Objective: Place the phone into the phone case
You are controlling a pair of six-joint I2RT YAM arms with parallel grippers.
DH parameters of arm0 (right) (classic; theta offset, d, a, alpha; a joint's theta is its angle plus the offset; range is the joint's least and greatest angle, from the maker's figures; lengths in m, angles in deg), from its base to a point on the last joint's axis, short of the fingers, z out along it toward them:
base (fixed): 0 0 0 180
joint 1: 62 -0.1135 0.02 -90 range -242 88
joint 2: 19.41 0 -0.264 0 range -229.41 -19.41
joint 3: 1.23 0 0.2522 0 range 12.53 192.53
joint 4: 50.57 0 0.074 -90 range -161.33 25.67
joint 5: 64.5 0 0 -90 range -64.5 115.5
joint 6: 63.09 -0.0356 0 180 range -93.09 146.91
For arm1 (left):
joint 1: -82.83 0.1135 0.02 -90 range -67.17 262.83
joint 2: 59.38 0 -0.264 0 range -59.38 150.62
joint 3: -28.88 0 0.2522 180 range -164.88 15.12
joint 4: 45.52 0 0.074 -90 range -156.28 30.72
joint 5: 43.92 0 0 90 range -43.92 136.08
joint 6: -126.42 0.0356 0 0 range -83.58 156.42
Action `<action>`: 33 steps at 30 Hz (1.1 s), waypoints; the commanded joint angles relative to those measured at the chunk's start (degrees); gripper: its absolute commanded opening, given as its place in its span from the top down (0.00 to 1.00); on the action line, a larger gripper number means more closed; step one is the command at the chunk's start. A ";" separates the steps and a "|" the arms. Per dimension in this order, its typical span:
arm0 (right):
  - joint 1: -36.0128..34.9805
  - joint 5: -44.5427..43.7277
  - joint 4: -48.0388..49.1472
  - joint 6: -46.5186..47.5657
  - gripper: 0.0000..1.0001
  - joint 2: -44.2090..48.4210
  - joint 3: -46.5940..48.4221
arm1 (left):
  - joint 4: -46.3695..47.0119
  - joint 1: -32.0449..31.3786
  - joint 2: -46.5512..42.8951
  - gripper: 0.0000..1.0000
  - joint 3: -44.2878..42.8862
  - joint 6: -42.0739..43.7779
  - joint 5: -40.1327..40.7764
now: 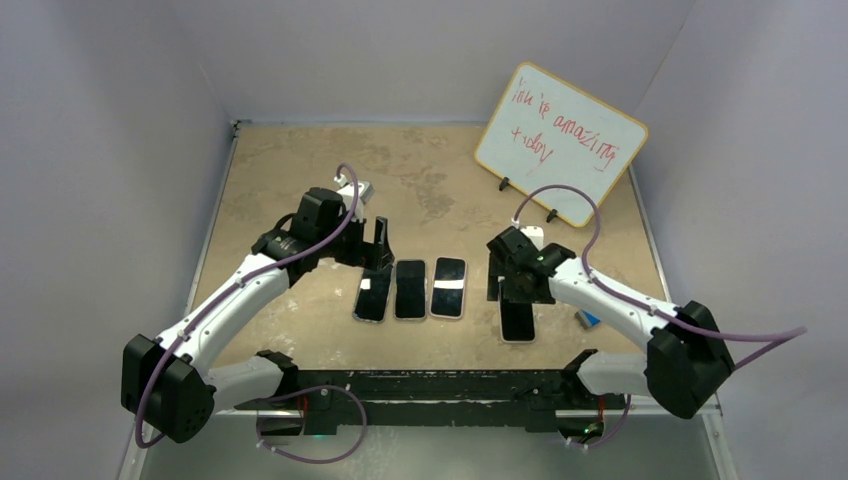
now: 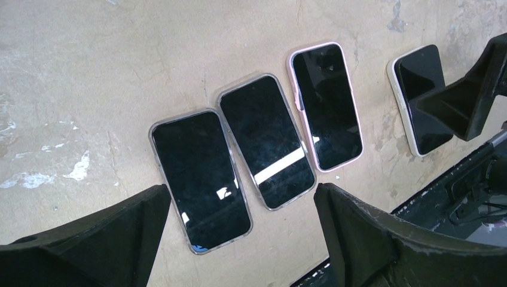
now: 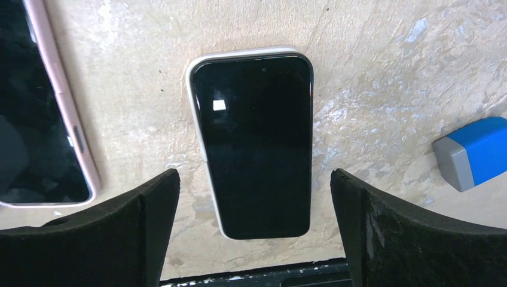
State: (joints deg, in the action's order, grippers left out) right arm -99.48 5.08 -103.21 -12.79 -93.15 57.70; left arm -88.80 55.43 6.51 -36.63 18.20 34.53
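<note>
The phone looks almost seated in its case under the wide-open right gripper, the left gripper is also wide and empty, so little seems left.

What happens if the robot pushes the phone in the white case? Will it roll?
It probably slides, not rolls: the phone in the white case lies flat on the table. It looks stiff, so bending is unlikely. It shines glossy, so it may be slippery.

A tan table carries three phones side by side at centre. Right of them lie a white-cased phone and a blue eraser; a whiteboard stands upper right.
</note>
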 commanded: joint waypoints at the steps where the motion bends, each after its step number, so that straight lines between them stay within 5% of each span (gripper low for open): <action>1: 0.62 -1.04 -1.40 -3.06 0.06 2.13 0.48 | 3.54 -0.02 0.12 0.03 0.64 0.00 -4.04; 10: 7.02 5.96 5.13 -0.70 0.01 1.67 -3.89 | 8.10 -1.08 3.23 0.14 -0.27 -6.35 -13.57; 25: 7.83 8.19 11.98 2.14 0.02 -6.35 -6.14 | 8.61 -2.75 3.43 0.17 1.29 -10.11 -12.52; 33: 7.66 10.50 13.22 4.15 0.29 -4.82 -6.63 | 6.88 -2.70 -0.24 0.17 2.84 -11.00 -10.97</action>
State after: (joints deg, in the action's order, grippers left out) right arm -91.72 13.36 -91.38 -10.12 -98.74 52.46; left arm -81.65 53.05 9.26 -34.77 8.78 22.83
